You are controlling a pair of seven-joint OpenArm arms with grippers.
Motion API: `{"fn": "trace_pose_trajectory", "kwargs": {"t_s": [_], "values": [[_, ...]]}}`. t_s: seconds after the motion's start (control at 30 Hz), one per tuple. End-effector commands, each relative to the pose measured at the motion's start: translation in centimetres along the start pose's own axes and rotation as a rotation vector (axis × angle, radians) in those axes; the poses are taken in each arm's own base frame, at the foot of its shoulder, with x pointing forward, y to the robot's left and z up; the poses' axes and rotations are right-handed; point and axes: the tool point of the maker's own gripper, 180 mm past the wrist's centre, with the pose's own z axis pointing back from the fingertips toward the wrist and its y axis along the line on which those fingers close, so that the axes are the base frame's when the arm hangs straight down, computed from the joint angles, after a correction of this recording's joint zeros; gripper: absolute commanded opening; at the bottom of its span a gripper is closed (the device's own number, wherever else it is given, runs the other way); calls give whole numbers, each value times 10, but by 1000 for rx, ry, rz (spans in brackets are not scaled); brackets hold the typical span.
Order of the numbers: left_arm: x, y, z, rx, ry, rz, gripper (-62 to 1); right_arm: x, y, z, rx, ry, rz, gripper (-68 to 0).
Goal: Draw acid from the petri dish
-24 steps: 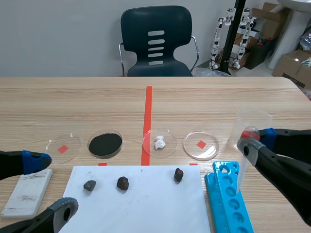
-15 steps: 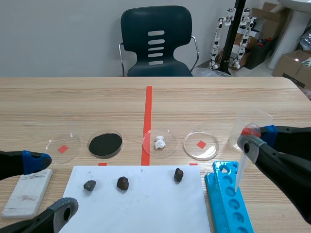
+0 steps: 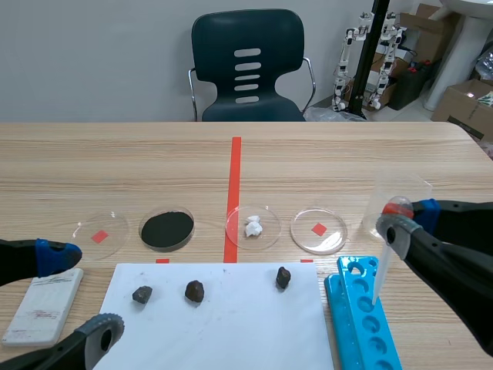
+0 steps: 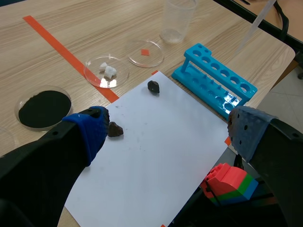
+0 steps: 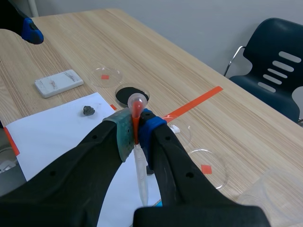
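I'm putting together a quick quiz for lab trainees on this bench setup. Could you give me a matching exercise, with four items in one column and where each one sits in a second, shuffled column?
Items
1. pipette
2. blue tube rack
3. three dark rocks
4. white lumps

Places
a. inside a petri dish beside the red tape line
b. on the white paper sheet
c. pinched in the right gripper
d. on the table beside the paper

Pairs: 1-c, 2-d, 3-b, 4-a
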Motion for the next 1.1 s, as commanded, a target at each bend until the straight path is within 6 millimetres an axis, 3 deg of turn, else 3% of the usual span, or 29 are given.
{"fn": "trace_pose_trajectory", "kwargs": {"t_s": [0.0,0.53,0.8,1.07], "values": [[9,-1,-1,-2,-34,2,-84,8,-1,0,1,-30,1,-667],[9,-1,-1,-2,-34,2,-84,12,-5,-2,-3,-49,18,-667],[9,-1,-1,-2,-34,2,-84,24,-27,-17,-57,-103,95,-666],[9,-1,-1,-2,-34,2,-84,18,-55,-40,-171,-138,97,-667]]}}
